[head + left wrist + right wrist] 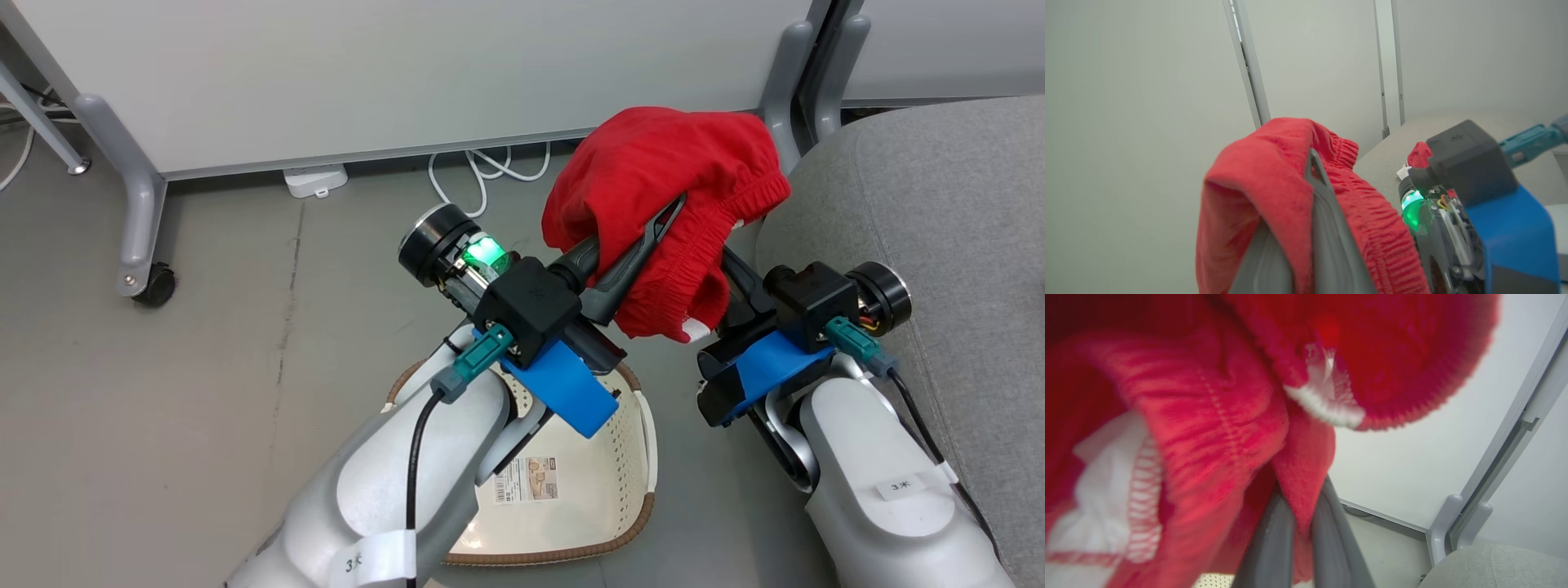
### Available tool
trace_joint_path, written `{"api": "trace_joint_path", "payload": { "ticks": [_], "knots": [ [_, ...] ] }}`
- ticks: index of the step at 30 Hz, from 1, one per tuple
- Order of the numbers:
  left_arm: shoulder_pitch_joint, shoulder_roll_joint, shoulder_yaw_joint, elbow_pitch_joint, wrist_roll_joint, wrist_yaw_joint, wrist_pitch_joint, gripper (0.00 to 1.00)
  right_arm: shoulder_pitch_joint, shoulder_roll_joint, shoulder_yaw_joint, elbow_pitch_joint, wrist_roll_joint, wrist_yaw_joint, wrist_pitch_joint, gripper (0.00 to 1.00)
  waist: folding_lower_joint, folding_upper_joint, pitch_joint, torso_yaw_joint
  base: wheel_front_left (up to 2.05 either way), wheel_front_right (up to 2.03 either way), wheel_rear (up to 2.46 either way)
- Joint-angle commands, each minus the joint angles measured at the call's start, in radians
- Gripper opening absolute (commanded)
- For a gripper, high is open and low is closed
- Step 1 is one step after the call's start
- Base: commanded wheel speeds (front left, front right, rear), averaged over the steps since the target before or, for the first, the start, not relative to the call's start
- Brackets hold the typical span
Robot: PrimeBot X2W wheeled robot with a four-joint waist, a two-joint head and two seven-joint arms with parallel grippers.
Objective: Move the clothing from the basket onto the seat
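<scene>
A red garment with an elastic waistband, the clothing [653, 175], hangs in the air between both arms, above the floor and left of the grey seat [939, 237]. My left gripper [663, 222] is shut on its upper folds, with fabric draped over the fingers [1327, 237]. My right gripper [735, 282] reaches in from below, tips buried in the cloth. Its fingers [1274, 547] pinch a red fold [1302, 473], and white trim [1327, 412] shows above. The cream basket [633, 482] lies on the floor under my left forearm; what it holds is hidden.
White partition panels [408, 73] on grey legs stand behind, with a caster [153, 286] at the left. A power strip [314, 180] and white cables [482, 175] lie along their base. Grey floor [163, 408] stretches to the left. A partition leg [784, 82] stands near the seat's corner.
</scene>
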Motion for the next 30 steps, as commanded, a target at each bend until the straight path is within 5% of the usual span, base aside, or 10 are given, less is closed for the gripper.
{"api": "trace_joint_path", "payload": {
  "ticks": [1, 23, 25, 30],
  "knots": [
    [-0.008, 0.006, 0.001, 0.002, 0.003, -0.001, -0.005, 0.00, -0.013, -0.006, 0.003, 0.001, 0.005, 0.000, -0.004, 0.00, -0.0001, -0.0001, -0.001, -0.002, 0.00, 0.00, 0.00],
    [0.003, 0.013, 0.009, 0.014, 0.009, -0.001, -0.005, 0.00, 0.004, -0.009, 0.000, -0.018, 0.019, 0.000, -0.004, 0.00, -0.0001, -0.0001, 0.004, -0.009, 0.00, 0.00, 0.00],
    [0.007, 0.013, 0.013, 0.025, 0.010, -0.001, -0.005, 1.00, 0.002, -0.008, -0.003, -0.020, 0.019, 0.000, -0.004, 0.00, -0.0001, -0.0001, 0.006, -0.009, 0.00, 0.00, 0.00],
    [0.017, 0.010, 0.007, 0.051, -0.001, -0.001, -0.005, 1.00, 0.003, -0.006, -0.017, -0.022, 0.022, 0.000, -0.004, 0.00, -0.0001, -0.0001, 0.015, -0.007, 0.00, 0.00, 0.00]
  ]
}}
